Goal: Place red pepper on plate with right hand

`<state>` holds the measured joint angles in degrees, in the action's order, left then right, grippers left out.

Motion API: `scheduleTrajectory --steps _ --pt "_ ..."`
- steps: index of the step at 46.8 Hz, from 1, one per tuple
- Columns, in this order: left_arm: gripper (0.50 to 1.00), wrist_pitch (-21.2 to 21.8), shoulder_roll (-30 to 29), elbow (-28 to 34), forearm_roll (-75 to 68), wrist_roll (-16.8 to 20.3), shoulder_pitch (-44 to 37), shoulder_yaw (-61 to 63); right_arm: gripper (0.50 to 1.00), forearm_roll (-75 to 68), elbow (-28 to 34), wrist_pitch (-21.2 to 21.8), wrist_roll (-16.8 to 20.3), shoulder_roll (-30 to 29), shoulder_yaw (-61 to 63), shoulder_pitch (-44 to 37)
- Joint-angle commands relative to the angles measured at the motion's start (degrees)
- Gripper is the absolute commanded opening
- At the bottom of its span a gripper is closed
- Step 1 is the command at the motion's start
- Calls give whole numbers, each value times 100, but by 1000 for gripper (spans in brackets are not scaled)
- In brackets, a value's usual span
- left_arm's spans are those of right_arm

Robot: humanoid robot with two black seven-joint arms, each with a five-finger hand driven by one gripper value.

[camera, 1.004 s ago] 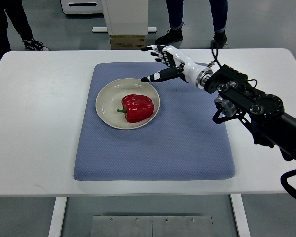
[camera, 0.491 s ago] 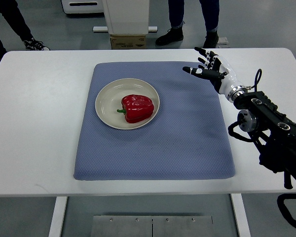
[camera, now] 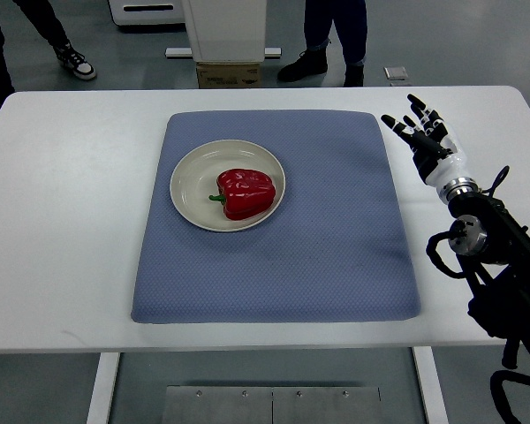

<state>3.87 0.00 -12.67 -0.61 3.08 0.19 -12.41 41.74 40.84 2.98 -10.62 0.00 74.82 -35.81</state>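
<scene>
A red pepper with a green stem lies on its side in the middle of a cream plate. The plate sits on the upper left part of a blue-grey mat. My right hand is over the white table just off the mat's right edge, far to the right of the plate. Its black-tipped fingers are spread and hold nothing. The dark right arm runs down along the right edge of the picture. The left arm does not show.
The mat lies on a white table. Beyond the table's far edge stand people's legs and shoes, a cardboard box and a white pedestal.
My right hand has drawn back from beside the plate's far rim to the right, past the mat's edge, fingers staying spread. The pepper and plate have not moved. The people behind shifted.
</scene>
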Motion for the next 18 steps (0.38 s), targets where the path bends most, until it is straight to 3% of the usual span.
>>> scheduleTrajectory --steps 1,18 --pt "1000 0 0 -8 0 0 -1 2 1000 1 12 0 -1 0 24 21" --pt "1000 0 0 1 0 0 -1 2 1000 -262 12 -35 -80 0 24 214"
